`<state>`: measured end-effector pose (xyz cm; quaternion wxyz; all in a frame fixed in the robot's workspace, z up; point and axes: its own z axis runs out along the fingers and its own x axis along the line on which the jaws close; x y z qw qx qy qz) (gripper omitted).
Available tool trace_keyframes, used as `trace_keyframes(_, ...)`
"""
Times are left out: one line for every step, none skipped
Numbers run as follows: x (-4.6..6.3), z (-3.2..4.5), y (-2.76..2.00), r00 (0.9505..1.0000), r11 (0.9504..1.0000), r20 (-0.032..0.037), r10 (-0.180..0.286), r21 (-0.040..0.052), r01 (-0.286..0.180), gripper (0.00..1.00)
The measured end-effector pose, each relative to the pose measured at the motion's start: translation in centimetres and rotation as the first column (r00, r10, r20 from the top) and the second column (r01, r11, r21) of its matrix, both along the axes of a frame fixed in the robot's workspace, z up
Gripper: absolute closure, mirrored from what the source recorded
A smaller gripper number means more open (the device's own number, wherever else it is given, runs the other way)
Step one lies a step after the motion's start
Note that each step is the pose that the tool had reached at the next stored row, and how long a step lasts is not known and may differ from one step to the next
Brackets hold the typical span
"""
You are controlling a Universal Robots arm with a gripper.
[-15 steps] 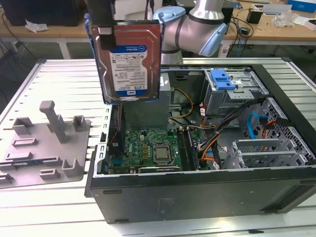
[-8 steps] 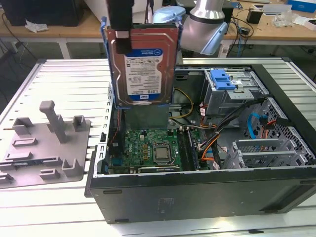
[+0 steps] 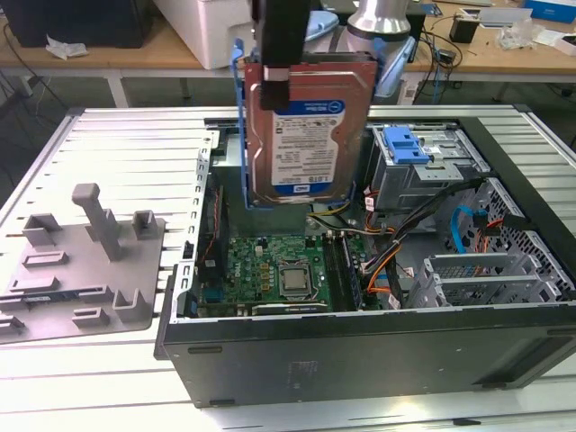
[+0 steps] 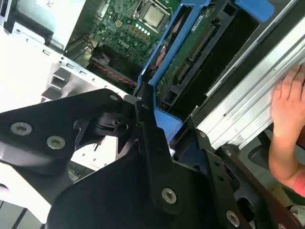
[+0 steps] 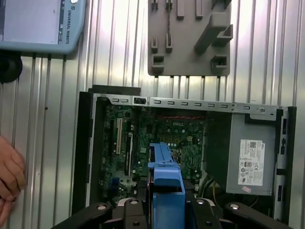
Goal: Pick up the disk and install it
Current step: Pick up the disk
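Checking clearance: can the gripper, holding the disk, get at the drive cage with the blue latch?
Probably yes. The case is open on top, and the gripper holds the disk upright above the motherboard, beside the drive cage. Nothing stands between them; the cables lie lower, by the cage.

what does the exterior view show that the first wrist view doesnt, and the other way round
Exterior view: the disk held upright above the open case, labelled reddish face visible, and the blue-topped drive cage. First wrist view: a person's hand near the case, a control tablet, and the grey power-supply box. Both: the motherboard, the grey fixture plate and the blue carrier around the disk.
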<state>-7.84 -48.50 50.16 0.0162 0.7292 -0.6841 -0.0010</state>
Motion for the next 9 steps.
trace_keyframes(0.3,0.00,-0.13,1.0000,1.0000,-0.0003,0.000,0.0002,0.000,0.64)
trace_keyframes(1.3,0.00,-0.56,1.0000,1.0000,-0.0012,0.000,0.0007,0.000,0.64)
trace_keyframes(1.9,0.00,-0.78,1.0000,1.0000,-0.0016,0.000,0.0010,0.000,0.64)
trace_keyframes(2.2,0.00,-0.90,1.0000,1.0000,-0.0018,0.000,0.0012,0.000,0.64)
trace_keyframes(2.5,0.00,-1.02,1.0000,1.0000,-0.0020,0.000,0.0014,0.000,0.64)
trace_keyframes(3.0,0.00,-1.23,1.0000,1.0000,-0.0022,0.000,0.0017,0.000,0.64)
trace_keyframes(3.3,0.00,-1.34,1.0000,1.0000,-0.0023,0.000,0.0020,0.000,0.64)
trace_keyframes(3.6,0.00,-1.47,1.0000,1.0000,-0.0026,0.000,0.0022,0.000,0.64)
trace_keyframes(4.0,0.00,-1.63,1.0000,1.0000,-0.0028,0.000,0.0025,0.000,0.64)
